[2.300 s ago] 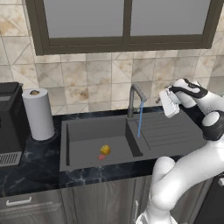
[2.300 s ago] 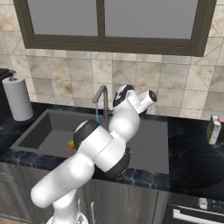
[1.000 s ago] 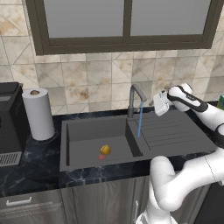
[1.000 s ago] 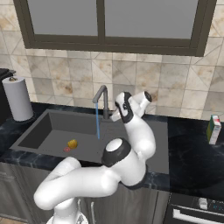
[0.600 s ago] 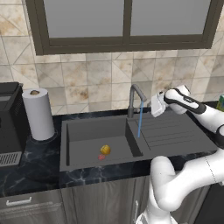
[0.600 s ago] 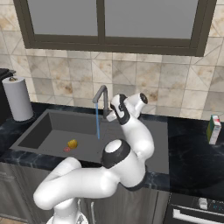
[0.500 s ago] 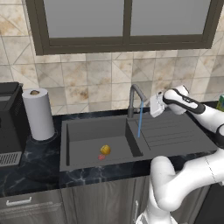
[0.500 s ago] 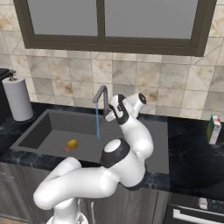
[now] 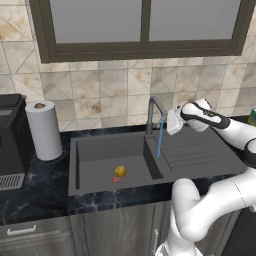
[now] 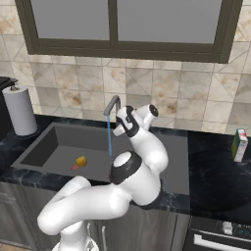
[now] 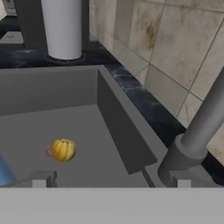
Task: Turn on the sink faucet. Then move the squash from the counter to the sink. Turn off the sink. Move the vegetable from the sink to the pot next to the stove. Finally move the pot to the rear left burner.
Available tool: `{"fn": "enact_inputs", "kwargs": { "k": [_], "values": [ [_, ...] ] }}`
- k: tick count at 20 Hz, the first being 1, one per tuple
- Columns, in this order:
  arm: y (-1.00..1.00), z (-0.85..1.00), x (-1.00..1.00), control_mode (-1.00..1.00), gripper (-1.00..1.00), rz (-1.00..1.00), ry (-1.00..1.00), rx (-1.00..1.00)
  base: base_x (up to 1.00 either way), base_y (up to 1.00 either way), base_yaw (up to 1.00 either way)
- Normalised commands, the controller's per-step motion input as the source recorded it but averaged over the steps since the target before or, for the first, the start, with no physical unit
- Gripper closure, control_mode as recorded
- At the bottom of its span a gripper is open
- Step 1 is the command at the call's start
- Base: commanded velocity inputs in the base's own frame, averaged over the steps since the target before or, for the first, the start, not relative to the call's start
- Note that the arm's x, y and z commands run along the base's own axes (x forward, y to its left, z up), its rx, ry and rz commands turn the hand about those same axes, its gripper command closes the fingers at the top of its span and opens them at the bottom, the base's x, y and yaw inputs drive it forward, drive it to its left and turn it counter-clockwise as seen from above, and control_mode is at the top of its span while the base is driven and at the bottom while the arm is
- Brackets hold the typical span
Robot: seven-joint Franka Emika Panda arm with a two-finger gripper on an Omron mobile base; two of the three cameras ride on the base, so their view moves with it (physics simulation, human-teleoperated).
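Squash (image 9: 120,171) sits in the sink (image 9: 107,150) by the drain with water running, so shut-off is up. End effector (image 9: 173,121) is wide open, empty, just beside the faucet (image 9: 151,116); handle's hard to see, needs a nudge probably

Glossy white rounded arm segments, dark joint bands, small pale fingertips (image 11: 40,178).

Home kitchen, tiled wall, sink (image 9: 100,150) in black marble counter (image 9: 45,182), window above
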Motion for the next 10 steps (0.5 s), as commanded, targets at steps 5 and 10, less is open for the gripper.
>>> {"fn": "enact_inputs", "kwargs": {
  "k": [5,10],
  "values": [
    [-0.06,0.0,0.0,-1.0,-1.0,-0.06,0.01,0.0,0.0,0.0,0.0],
    [-0.3,0.0,0.0,-1.0,-1.0,-0.13,0.02,0.0,0.0,0.0,0.0]
  ]
}}
